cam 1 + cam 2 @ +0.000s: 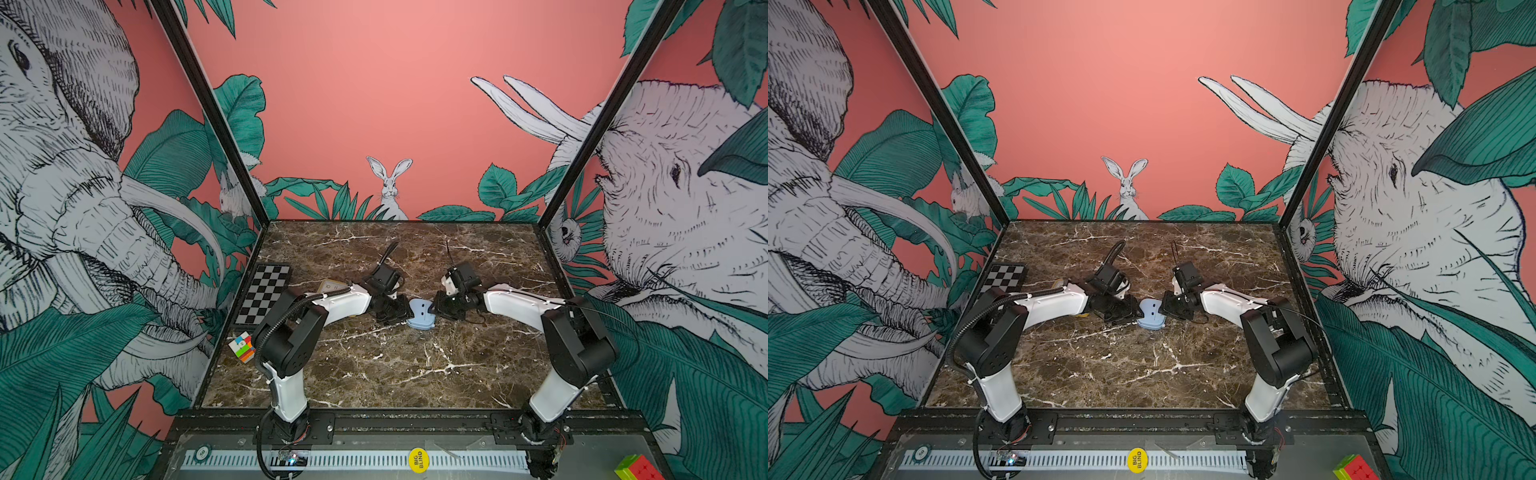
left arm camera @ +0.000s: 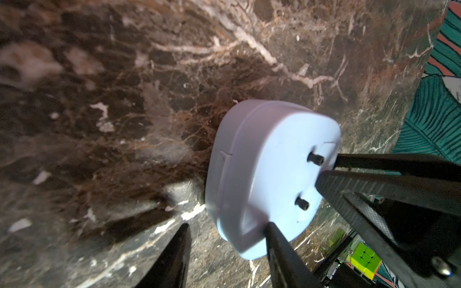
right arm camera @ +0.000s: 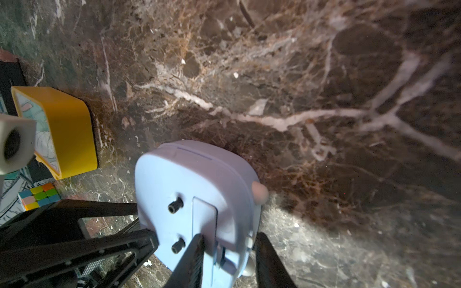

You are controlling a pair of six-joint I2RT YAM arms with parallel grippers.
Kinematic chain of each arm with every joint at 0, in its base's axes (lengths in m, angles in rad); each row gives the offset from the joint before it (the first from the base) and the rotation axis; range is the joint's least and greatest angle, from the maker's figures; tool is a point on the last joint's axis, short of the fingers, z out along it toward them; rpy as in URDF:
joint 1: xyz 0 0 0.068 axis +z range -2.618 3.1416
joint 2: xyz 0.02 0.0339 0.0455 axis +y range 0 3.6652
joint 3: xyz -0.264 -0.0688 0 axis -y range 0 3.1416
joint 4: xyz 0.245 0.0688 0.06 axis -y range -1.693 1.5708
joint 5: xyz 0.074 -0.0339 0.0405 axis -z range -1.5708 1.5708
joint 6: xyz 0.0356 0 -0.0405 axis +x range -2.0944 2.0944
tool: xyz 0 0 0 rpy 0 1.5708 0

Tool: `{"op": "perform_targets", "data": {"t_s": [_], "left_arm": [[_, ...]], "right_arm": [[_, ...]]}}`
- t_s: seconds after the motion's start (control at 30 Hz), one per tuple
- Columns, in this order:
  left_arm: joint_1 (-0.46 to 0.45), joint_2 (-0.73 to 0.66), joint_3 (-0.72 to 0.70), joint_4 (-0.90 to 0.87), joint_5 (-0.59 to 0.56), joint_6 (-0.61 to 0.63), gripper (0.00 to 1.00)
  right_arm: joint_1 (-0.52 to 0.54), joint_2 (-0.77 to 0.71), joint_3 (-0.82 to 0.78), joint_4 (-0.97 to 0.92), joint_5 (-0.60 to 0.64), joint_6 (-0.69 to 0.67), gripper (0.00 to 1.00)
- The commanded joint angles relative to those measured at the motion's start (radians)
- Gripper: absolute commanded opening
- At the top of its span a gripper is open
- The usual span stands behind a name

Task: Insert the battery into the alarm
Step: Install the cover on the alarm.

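Observation:
The alarm (image 1: 420, 312) (image 1: 1152, 311) is a light blue clock near the middle of the marble table. Its back shows two black knobs and a shut cover (image 3: 204, 214). My right gripper (image 3: 229, 237) (image 1: 434, 309) is shut on the alarm's edge, with one finger (image 3: 193, 251) on the back by the cover and the other (image 3: 264, 251) on the far side. My left gripper (image 2: 227, 228) (image 1: 407, 319) stands part open. One of its fingers (image 2: 277, 244) is against the alarm's (image 2: 262, 162) corner and the other (image 2: 178, 251) is off over the table. The battery is out of view.
A yellow clock (image 3: 67, 129) stands beyond my left arm. A chessboard (image 1: 264, 293) and a colour cube (image 1: 242, 347) lie by the left wall. Another cube (image 1: 636, 467) sits outside the front rail (image 1: 415, 419). Patterned walls close three sides.

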Motion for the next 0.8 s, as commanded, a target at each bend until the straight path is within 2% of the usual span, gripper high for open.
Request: {"op": "perform_targets", "data": {"t_s": [0.0, 0.17, 0.77], "left_arm": [[-0.008, -0.01, -0.013, -0.058, -0.031, -0.01, 0.5], [-0.008, -0.009, -0.011, -0.059, -0.03, -0.008, 0.5], [-0.01, -0.003, -0.005, -0.067, -0.031, -0.008, 0.5]], "right_arm": [[-0.008, 0.009, -0.043, -0.048, 0.048, -0.021, 0.31], [-0.01, 0.006, -0.063, -0.024, 0.011, -0.035, 0.28], [-0.028, -0.03, -0.104, -0.019, 0.018, -0.045, 0.2]]}}
